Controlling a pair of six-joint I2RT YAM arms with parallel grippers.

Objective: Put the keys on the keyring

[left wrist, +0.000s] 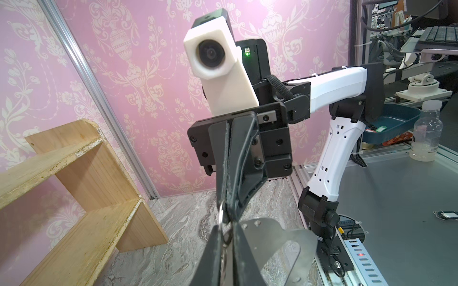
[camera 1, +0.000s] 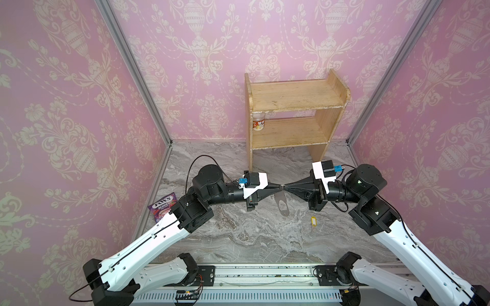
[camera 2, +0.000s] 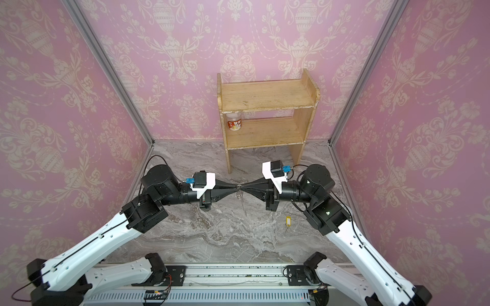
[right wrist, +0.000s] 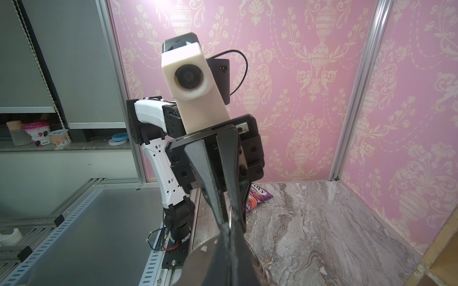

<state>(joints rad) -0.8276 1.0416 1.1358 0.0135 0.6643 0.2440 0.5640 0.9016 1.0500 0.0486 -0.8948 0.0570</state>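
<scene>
Our left gripper (camera 1: 279,187) and right gripper (camera 1: 286,187) meet tip to tip in mid-air. Each has its jaws pinched together on a small ring of the keyring (camera 1: 280,196), whose flat plate hangs below the tips. The keys (camera 1: 313,221) lie flat on the table (camera 1: 238,238), lower than the tips, off to the right gripper's side and nearer the arms' bases, well apart from the plate. Their long axis runs crosswise to the line our fingers point along. We judge the right arm the nearer one, though it would have to let go of its ring first.
</scene>
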